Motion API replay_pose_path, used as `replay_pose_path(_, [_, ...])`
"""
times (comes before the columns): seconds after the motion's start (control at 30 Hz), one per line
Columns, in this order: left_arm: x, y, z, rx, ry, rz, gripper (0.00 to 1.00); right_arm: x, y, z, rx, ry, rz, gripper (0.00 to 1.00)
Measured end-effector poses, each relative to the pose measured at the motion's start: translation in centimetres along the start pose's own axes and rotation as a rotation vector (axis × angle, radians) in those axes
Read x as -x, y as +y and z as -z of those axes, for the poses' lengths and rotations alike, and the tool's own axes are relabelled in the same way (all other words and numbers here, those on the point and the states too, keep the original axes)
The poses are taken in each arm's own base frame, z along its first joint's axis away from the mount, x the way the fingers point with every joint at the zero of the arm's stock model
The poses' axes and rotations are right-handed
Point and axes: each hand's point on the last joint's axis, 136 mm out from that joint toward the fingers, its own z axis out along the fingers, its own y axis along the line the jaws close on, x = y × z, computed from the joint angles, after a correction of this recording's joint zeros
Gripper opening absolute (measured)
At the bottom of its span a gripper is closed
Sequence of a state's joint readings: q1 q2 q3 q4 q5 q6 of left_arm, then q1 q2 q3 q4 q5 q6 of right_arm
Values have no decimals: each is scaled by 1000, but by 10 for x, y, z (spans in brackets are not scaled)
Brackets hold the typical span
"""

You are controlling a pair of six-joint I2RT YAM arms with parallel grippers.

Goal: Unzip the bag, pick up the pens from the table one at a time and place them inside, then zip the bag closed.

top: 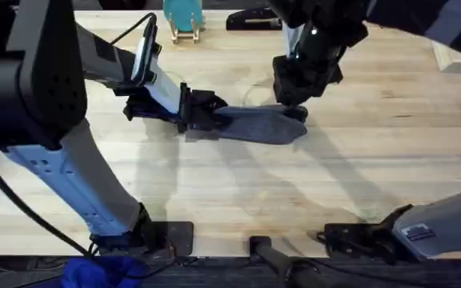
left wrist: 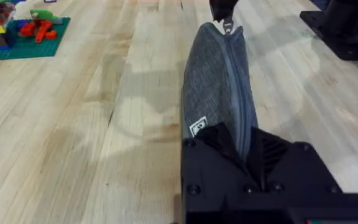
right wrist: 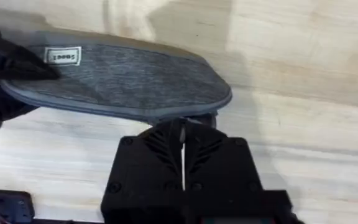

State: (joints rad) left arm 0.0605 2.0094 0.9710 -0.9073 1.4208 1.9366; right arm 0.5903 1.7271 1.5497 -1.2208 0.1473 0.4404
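on the table (top: 374,152), both grippers (top: 201,112) (top: 293,102) clench the bag (top: 258,126).

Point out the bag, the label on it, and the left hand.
bag (top: 262,126): overhead view, middle of its grey fabric side.
label (right wrist: 62,56): right wrist view, centre of the small white patch.
left hand (left wrist: 247,155): left wrist view, where its black fingers clamp the bag's end.

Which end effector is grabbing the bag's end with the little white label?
The left end effector: it clamps the bag at the end bearing the white label. The right end effector sits at the far end, by the zipper pull.
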Motion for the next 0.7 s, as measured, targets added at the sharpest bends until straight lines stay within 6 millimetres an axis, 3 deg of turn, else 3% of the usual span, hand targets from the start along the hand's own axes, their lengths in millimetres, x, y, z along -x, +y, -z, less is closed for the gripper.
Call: replay_pose_path(0.7, [-1, 0, 0, 0, 3, -3, 42, 1, -58, -3, -83, 60, -86, 33])
